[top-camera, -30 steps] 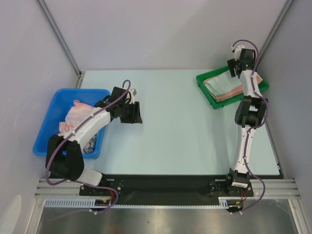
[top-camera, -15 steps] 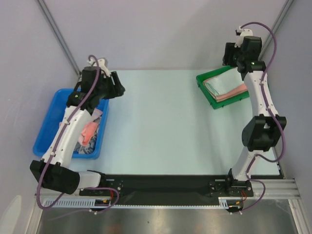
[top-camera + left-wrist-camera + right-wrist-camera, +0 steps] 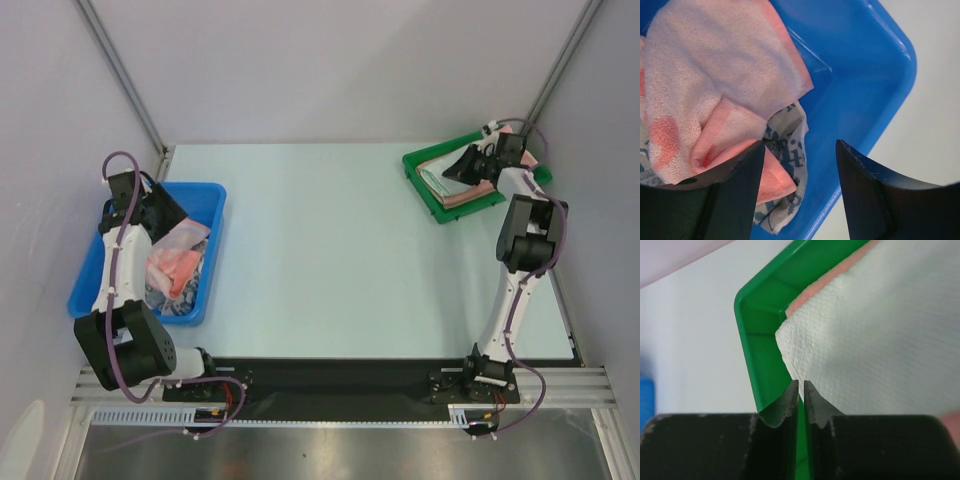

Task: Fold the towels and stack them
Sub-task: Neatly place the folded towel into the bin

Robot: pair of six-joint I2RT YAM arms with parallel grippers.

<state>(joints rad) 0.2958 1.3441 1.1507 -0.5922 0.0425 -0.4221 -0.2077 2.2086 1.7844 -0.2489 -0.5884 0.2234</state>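
Jaws wide apart and empty on left gripper (image 3: 799, 150); hangs over crumpled pink towel (image 3: 715, 75) in blue bin (image 3: 865, 75), bulk off-centre beneath jaws, no clear long axis; right gripper (image 3: 801, 383) all but closed, pinching nothing, beside mint towel (image 3: 865, 340) corner in green tray (image 3: 760, 330).

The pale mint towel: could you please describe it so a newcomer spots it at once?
At the table's far right corner sits a green tray. In it, the pale mint towel lies folded on top, the only whitish cloth over a salmon-pink towel.
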